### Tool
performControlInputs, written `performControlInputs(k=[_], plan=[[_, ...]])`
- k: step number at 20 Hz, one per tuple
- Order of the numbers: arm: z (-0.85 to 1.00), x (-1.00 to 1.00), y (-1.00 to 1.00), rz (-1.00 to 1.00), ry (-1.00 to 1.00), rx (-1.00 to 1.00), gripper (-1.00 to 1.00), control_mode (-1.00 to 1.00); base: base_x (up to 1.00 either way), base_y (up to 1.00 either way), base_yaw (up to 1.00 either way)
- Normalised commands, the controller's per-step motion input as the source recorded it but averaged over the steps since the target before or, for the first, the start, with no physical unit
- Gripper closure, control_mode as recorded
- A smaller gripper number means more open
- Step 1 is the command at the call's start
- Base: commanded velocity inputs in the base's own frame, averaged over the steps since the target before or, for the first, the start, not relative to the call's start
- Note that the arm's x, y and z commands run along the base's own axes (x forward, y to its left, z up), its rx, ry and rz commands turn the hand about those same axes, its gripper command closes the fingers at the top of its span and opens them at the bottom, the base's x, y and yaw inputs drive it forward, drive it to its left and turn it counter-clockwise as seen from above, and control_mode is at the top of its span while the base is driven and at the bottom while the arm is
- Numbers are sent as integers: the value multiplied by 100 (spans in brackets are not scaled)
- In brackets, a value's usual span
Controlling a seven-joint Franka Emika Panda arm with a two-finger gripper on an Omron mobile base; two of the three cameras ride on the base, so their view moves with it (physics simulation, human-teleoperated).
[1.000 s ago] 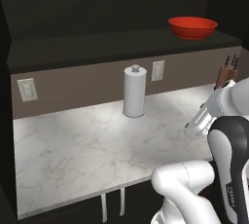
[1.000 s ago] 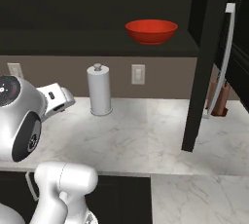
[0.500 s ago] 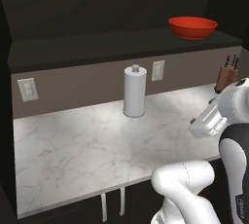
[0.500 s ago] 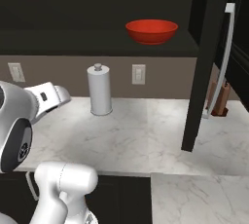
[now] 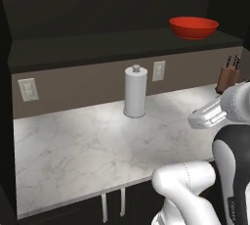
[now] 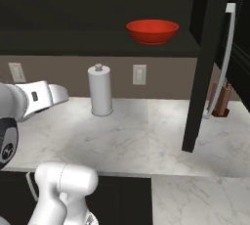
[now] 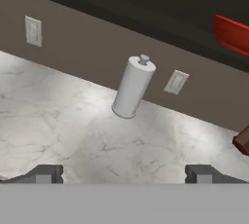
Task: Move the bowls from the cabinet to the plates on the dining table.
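The fingers are spread to full width and hold nothing; their two dark tips rise at the bottom of the hand view, well apart, above bare marble. In the left base view the hand projects from the right edge over the right part of the desk; in the right base view it projects from the left edge. The hand is held well above the desk, and its camera looks across the desk toward the back wall.

Beyond the fingers, a white paper towel roll stands upright on its holder near the back of the desk, just in front of the brown wall. A wall outlet is mounted beside it, and a second outlet lies further along the wall. A wooden knife block stands at the far right corner of the desk.

Furthest back and highest, the red bowl rests upright on the shelf of the open near-black cabinet. One cabinet door stands open at the right, with its slim silver bar handle facing outward.

Task status, by judgement: early. The red bowl is not yet grasped. What remains is to bring the hand to the shelf, grasp the bowl, and carry it to a plate.
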Motion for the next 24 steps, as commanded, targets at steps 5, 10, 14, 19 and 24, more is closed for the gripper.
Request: performControlInputs(k=[5, 10, 14, 19, 24], plan=[[7, -12, -30, -21, 4, 0, -100, -100, 0, 0, 0], [16, -25, -58, -6, 6, 1, -100, -100, 0, 0, 0], [34, -1, -52, 0, 16, 3, -100, -100, 0, 0, 0], [60, 1, -2, 0, 20, 0, -100, -100, 0, 0, 0], [44, 8, 0, 0, 9, 0, -100, -100, 0, 0, 0]])
